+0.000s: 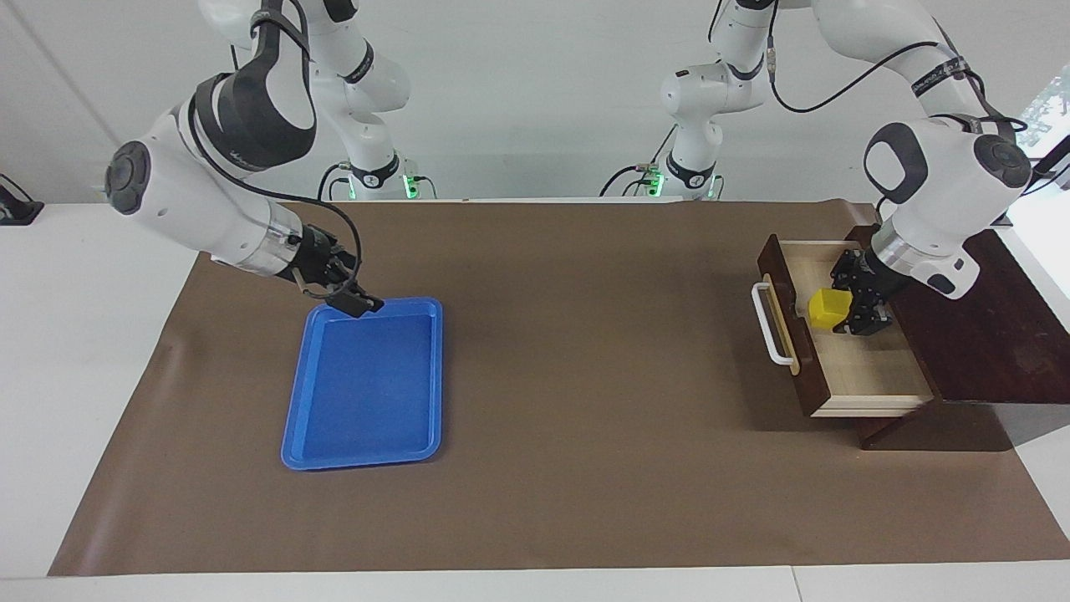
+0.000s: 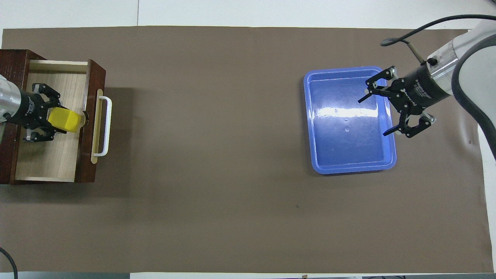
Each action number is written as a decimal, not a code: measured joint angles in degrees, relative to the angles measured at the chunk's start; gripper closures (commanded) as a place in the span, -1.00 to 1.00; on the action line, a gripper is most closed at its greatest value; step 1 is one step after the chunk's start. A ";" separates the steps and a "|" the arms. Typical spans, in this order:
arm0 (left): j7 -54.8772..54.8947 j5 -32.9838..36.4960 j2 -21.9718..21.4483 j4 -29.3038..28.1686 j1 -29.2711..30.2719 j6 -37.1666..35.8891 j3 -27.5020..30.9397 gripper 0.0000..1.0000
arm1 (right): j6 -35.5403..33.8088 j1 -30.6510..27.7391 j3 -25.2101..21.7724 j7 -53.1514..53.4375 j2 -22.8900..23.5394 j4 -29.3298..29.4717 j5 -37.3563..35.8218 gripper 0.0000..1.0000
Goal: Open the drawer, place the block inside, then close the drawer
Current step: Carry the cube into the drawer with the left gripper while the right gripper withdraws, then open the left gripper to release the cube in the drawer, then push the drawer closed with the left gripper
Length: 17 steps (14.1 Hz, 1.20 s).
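- Yellow and cube-shaped, the block is pinched between the jaws of the left gripper over the open drawer's pale interior, close to the inside of the drawer front; whether it touches the floor cannot be told.
- Drawer: pulled out of a dark brown wooden cabinet at the left arm's end of the table; light-wood floor with visible grain, dark front panel, white bar handle on a tan strip. Bare floor lies open on the side of the block farther from the robots.
- Left gripper, overhead view: black fingers flank the block on two sides, and the drawer's side walls stand apart from them; the facing view shows the wrist coming in over the cabinet top.
- Brown paper mat: matte, covers the table; a wide bare stretch lies in front of the drawer handle, between it and the tray.
- Blue plastic tray: glossy, rectangular, rounded corners, raised rim, toward the right arm's end, well apart from the drawer.
- Right gripper: jaws spread wide, holding nothing, above the tray's rim on the side farther from the drawer. The overhead view shows the gap between the fingers plainly; the facing view shows only the fingertips at the tray's corner.
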 measured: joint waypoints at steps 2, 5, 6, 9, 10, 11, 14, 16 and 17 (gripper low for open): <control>-0.11 0.00 -0.94 -3.28 0.02 1.21 0.04 1.00 | -2.13 -0.54 -0.08 -9.63 -0.53 1.49 -5.12 -1.00; -0.41 0.00 -1.13 -5.09 1.06 2.32 0.24 1.00 | -3.04 -0.54 -0.08 -22.27 -2.30 2.19 -11.93 -1.00; -0.47 0.00 -1.14 -5.16 1.70 2.74 0.28 1.00 | -3.10 -0.54 -0.09 -27.21 -3.20 2.23 -14.52 -1.00; -0.74 0.00 -1.30 -5.18 2.94 2.95 0.36 0.83 | -3.11 -0.61 -0.18 -42.05 -6.51 2.39 -20.25 -1.00; -0.74 0.00 -1.36 -5.23 3.05 2.97 0.36 -0.20 | -3.12 -0.78 -0.24 -45.52 -7.85 2.40 -20.75 -1.00; -0.74 0.00 -1.45 -5.29 3.05 2.98 0.29 -0.99 | -3.15 -1.08 -0.29 -48.59 -9.30 2.37 -20.87 -1.00; -0.59 0.97 -1.71 -5.29 2.97 2.96 -0.10 -1.00 | -4.06 -1.83 -0.40 -55.40 -13.43 1.63 -20.88 -1.00; -0.60 2.62 -1.75 -3.23 1.90 1.18 -0.49 -1.00 | -3.66 -1.83 -0.42 -57.81 -14.90 0.49 -20.88 -1.00; -1.07 2.83 -1.60 -0.92 -0.03 -1.28 -0.62 -1.00 | -1.66 -1.83 -0.42 -58.84 -15.22 -0.66 -20.89 -1.00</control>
